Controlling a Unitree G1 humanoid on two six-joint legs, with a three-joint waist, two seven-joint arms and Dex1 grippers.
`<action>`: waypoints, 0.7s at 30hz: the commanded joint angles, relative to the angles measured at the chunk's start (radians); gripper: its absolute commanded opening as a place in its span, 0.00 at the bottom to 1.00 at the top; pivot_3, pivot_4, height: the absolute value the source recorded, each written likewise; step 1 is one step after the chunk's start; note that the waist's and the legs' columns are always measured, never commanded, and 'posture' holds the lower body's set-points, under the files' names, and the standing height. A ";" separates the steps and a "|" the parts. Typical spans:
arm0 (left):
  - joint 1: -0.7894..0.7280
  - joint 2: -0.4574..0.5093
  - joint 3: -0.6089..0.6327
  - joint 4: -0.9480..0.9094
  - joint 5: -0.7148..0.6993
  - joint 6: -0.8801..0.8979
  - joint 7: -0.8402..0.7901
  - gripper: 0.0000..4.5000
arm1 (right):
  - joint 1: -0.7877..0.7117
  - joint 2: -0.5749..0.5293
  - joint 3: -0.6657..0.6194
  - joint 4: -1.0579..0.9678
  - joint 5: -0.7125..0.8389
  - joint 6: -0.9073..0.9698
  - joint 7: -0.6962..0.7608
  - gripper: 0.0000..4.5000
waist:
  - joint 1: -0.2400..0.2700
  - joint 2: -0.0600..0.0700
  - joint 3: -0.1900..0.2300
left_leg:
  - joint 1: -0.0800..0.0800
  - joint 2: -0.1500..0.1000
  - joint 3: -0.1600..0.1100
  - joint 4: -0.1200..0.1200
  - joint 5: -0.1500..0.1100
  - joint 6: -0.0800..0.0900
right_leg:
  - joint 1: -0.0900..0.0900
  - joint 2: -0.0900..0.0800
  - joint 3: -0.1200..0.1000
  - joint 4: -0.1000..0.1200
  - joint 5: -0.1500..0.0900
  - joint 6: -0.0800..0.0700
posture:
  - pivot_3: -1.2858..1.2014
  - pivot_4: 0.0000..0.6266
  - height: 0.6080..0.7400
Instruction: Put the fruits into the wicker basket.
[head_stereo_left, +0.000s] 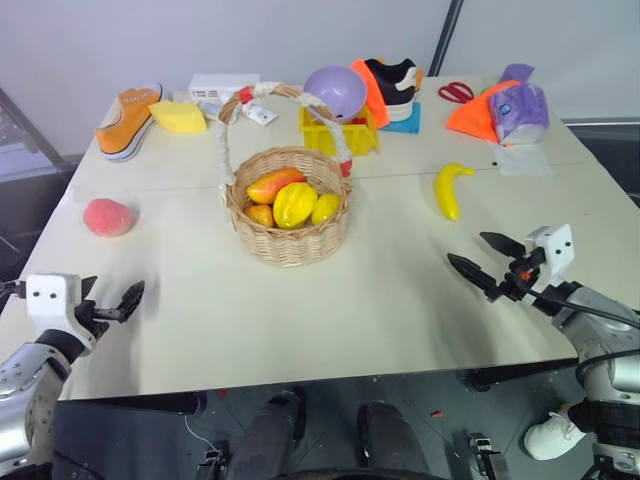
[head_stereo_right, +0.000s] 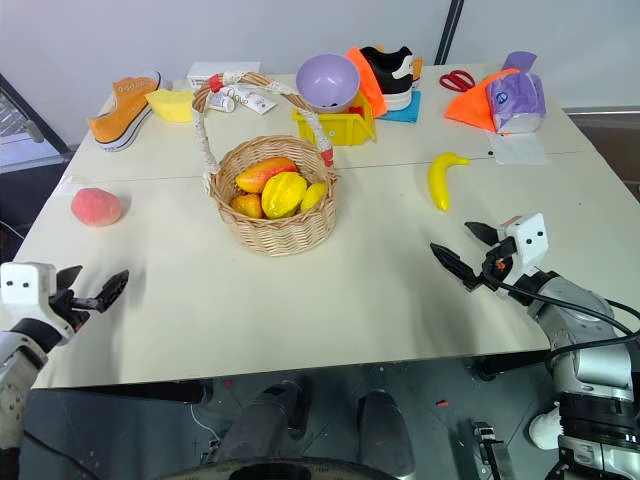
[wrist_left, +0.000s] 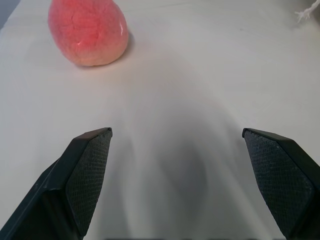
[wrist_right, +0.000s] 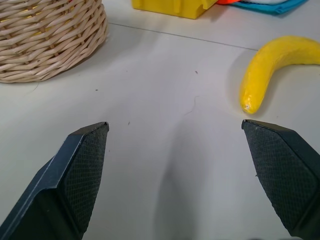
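Two tools hover over bare counter (head_stereo_left: 330, 310) near its front edge, the left tool (head_stereo_left: 112, 303) and right tool (head_stereo_left: 488, 262) both spread wide and holding nothing. Ahead of the left lies the peach (head_stereo_left: 107, 217), ahead of the right the banana (head_stereo_left: 449, 189), with the wicker basket (head_stereo_left: 288, 220) standing between them.

The basket (head_stereo_left: 288, 212) stands mid-bench (head_stereo_left: 330, 310) with several fruits (head_stereo_left: 292, 200) in it. The peach (head_stereo_left: 107, 217) lies well to its left near the bench edge, the banana (head_stereo_left: 449, 189) well to its right. Behind the basket sit a crate (head_stereo_left: 338, 133) with a bowl (head_stereo_left: 335, 92) on it, a sponge (head_stereo_left: 178, 117) and shoe (head_stereo_left: 128, 121) at far left, and scissors (head_stereo_left: 456, 92) at far right.
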 joint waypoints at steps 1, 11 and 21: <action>-0.002 0.007 0.022 -0.026 0.004 -0.006 0.011 1.00 | -0.021 -0.020 -0.007 -0.045 0.008 0.008 -0.005 0.99 | 0.000 0.000 0.000 | 0.000 0.000 0.000 0.000 0.000 0.000 | 0.000 0.000 0.000 0.000 0.000 0.000 | 0.52 0.24 1.00; -0.172 0.020 0.013 0.021 0.018 0.068 0.137 1.00 | -0.027 -0.034 0.043 -0.289 0.089 0.148 0.010 0.99 | 0.001 0.000 0.000 | 0.000 0.000 0.000 0.000 0.000 0.000 | 0.000 0.000 -0.001 -0.001 0.000 0.000 | 0.52 0.24 1.00; -0.516 0.052 -0.069 0.169 0.117 0.218 0.317 1.00 | -0.205 -0.043 0.179 -0.606 0.340 0.398 -0.018 0.99 | 0.004 -0.003 0.000 | -0.002 0.000 -0.001 0.000 0.000 0.000 | -0.001 0.000 -0.001 -0.001 0.000 0.001 | 0.52 0.24 1.00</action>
